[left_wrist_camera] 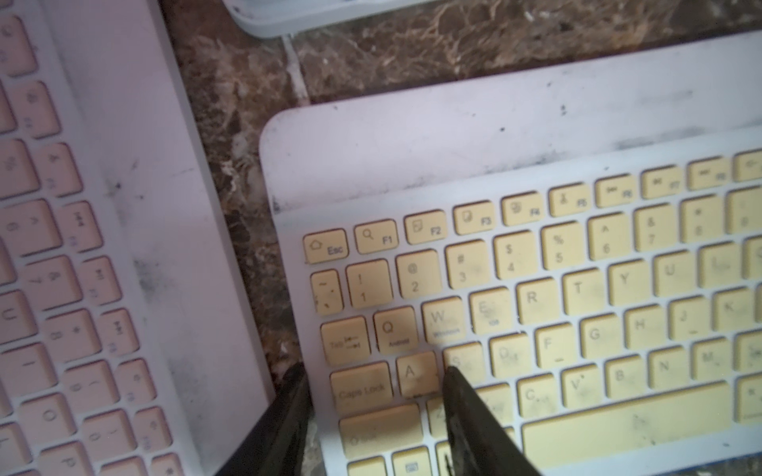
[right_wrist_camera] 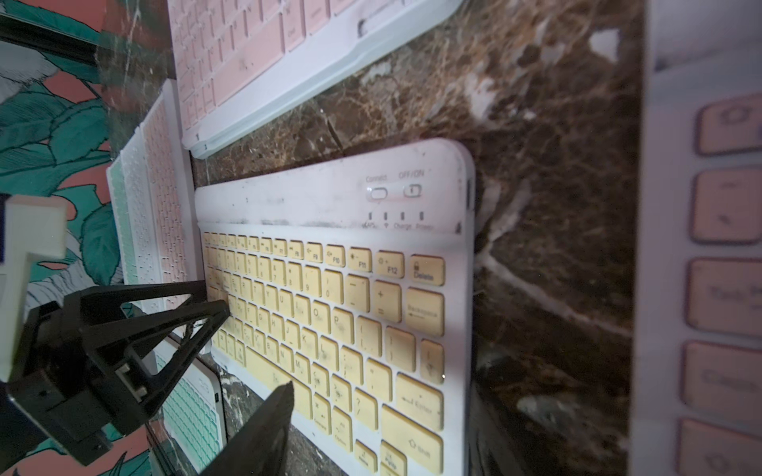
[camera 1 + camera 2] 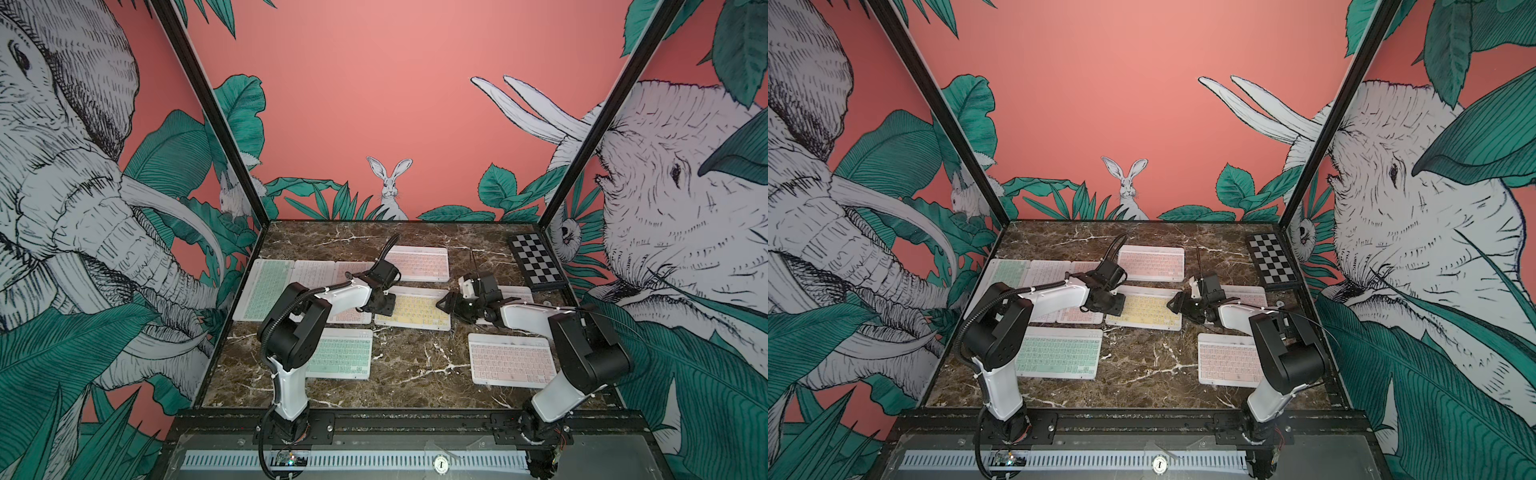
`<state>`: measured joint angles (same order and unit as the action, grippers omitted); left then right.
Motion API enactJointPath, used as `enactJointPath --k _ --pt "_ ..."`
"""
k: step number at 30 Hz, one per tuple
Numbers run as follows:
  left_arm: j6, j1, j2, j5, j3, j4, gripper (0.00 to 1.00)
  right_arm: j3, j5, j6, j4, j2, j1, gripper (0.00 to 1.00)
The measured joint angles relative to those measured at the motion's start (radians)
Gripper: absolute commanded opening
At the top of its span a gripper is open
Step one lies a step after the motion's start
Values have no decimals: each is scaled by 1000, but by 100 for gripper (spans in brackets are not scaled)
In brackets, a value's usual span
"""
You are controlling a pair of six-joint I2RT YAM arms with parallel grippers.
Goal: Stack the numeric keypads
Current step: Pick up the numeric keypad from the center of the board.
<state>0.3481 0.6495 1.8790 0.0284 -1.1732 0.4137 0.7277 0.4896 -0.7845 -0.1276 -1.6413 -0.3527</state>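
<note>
A yellow-keyed numeric keypad (image 3: 415,311) lies in the middle of the marble table (image 3: 415,365). My left gripper (image 1: 375,371) is half open over its left short edge. One finger (image 1: 457,387) rests on the keys near the A and S, and the other finger (image 1: 295,383) sits just off the edge. My right gripper (image 3: 443,305) stands open at the keypad's right end, with one black finger (image 2: 280,395) over the front edge. Several more keypads lie flat: a pink one (image 3: 419,262) at the back, a green one (image 3: 343,353) front left and a pink one (image 3: 511,359) front right.
An overlapping row of green (image 3: 266,286), white (image 3: 311,274) and pink keypads fills the left side. Another pink keypad (image 3: 519,293) lies partly under my right arm. A black-and-white checkered board (image 3: 536,259) sits in the back right corner. Walls enclose the table.
</note>
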Motion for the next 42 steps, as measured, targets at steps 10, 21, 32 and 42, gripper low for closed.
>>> enactJointPath --k 10,21,32,42 --pt "0 0 -3 0 6 -6 52 -45 55 -21 -66 10 24 63" --pt "-1 0 -11 -2 18 -18 52 -90 101 -43 -76 55 32 62" --pt "-2 0 -15 -8 24 -21 52 -140 147 -87 -115 85 42 60" --pt "-13 0 -23 -16 32 -23 52 -155 170 -109 -126 106 51 60"
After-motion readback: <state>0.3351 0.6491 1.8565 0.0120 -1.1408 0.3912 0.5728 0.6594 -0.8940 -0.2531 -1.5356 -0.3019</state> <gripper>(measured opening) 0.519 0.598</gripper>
